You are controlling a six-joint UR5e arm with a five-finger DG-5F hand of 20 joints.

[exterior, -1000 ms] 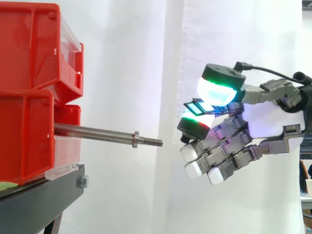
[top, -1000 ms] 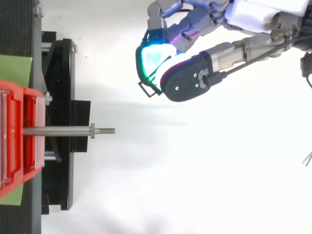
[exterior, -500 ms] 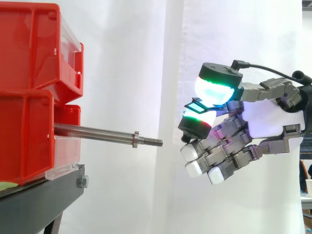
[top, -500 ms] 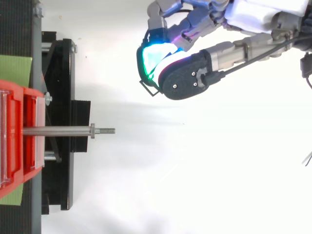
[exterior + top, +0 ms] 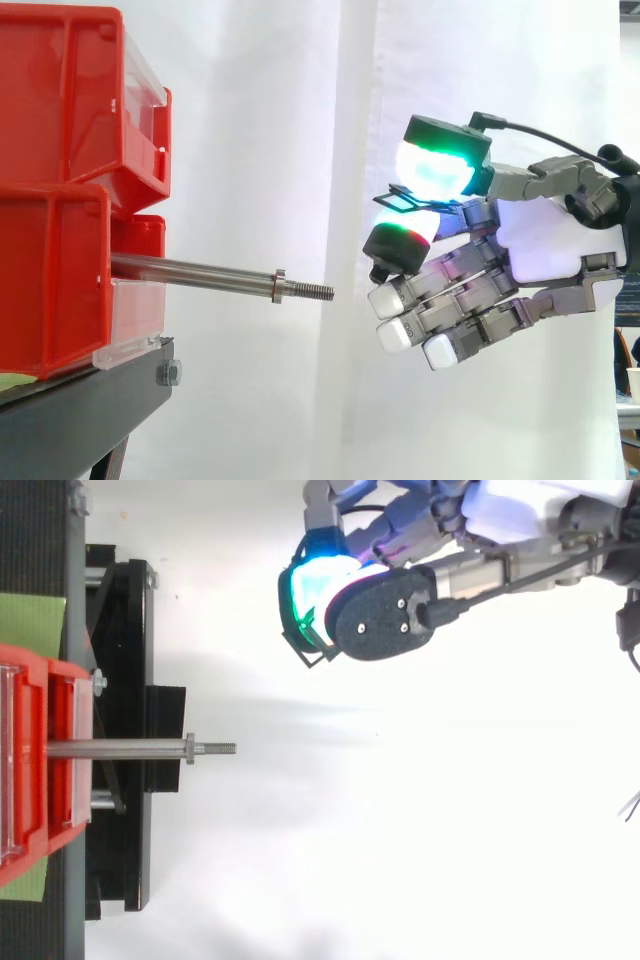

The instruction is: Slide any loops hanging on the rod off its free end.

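A bare steel rod [image 5: 200, 272] juts rightward out of the red bins [image 5: 55, 230] and ends in a collar and a threaded tip [image 5: 316, 291]. Nothing hangs on it. My hand [image 5: 548, 245] hovers to the right of the tip, slightly higher, and off to one side of the rod's line in the top view. A small black rectangular loop [image 5: 399, 200] is pinched between the green-glowing thumb pad [image 5: 438, 172] and a fingertip below it. Seen from above, the loop [image 5: 306, 652] sticks out at the hand's [image 5: 500, 505] left edge, well clear of the rod [image 5: 120, 748].
The red bins are stacked on a black stand [image 5: 85, 405] at the left. A white curtain hangs behind everything. Open space lies between the rod's tip and the hand. A green sheet [image 5: 30, 625] lies under the bins.
The hand has kept its height and drifted further sideways from the rod's line, with the loop still pinched. The rod has not moved.
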